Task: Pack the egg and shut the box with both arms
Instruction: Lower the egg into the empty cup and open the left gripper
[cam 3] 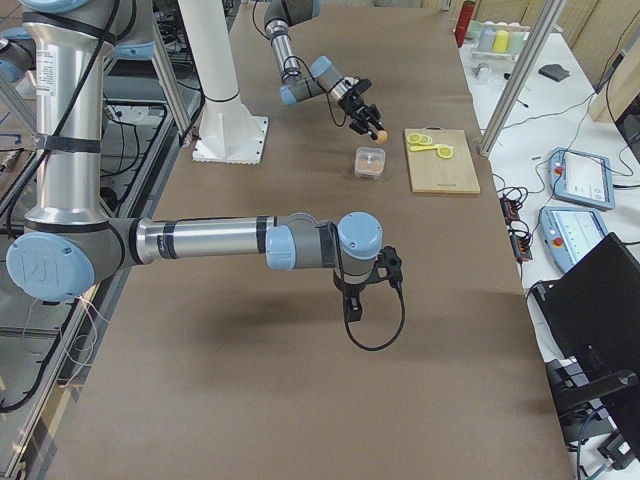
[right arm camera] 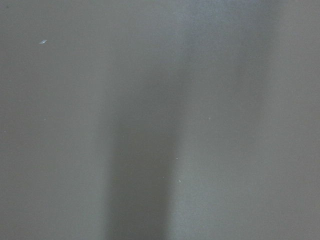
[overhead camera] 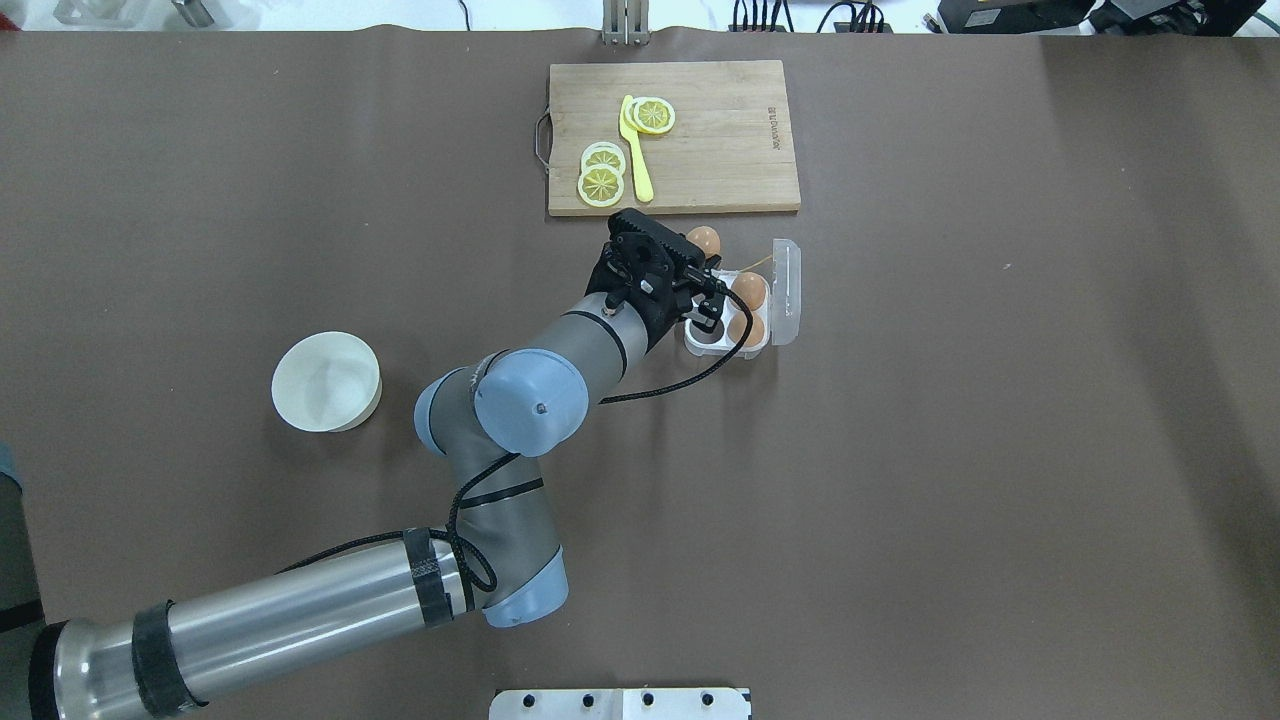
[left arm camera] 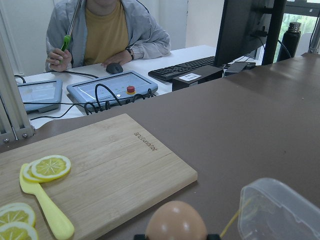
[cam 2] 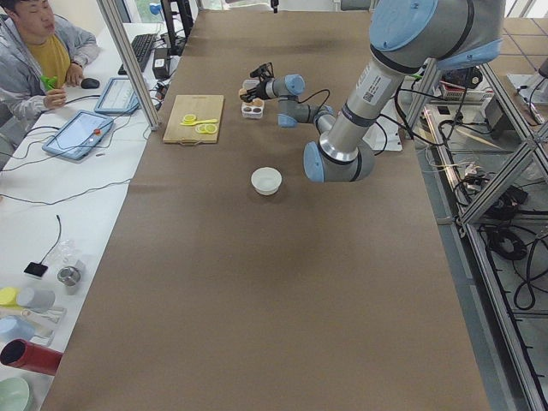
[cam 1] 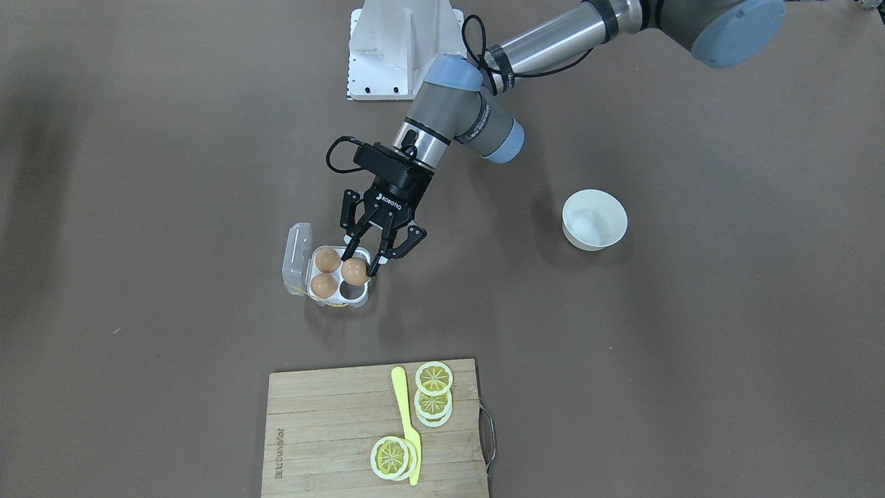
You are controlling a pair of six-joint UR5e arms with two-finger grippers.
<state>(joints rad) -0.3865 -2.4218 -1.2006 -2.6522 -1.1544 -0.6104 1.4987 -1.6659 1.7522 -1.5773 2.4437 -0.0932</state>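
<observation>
Black ROBOTIQ-marked left pincer (cam 1: 362, 261) tight around a brown egg (cam 1: 355, 272) above the open box (cam 1: 359, 299) (right pincer (cam 3: 353, 308): state unclear).

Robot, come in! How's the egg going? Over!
Left claw shut on the egg, raised over the box. Right claw far off, grip unreadable. Lid open, two eggs in, nothing blocking.

The box (overhead camera: 722, 350) lies open, its clear lid (overhead camera: 787, 290) swung out on the side away from the left arm (overhead camera: 540, 400), and two brown eggs (overhead camera: 750, 290) fill the pair of cells next to that lid. The left gripper (overhead camera: 700, 260) hangs over the box's other side with the egg (overhead camera: 704, 239) at its tip, clear of the cells. Just beyond the box lies a cutting board (overhead camera: 730, 150) with lemon slices (overhead camera: 602, 172) and a yellow knife (overhead camera: 636, 150), and a white bowl (overhead camera: 326, 385) sits well apart from the box, past the arm.
</observation>
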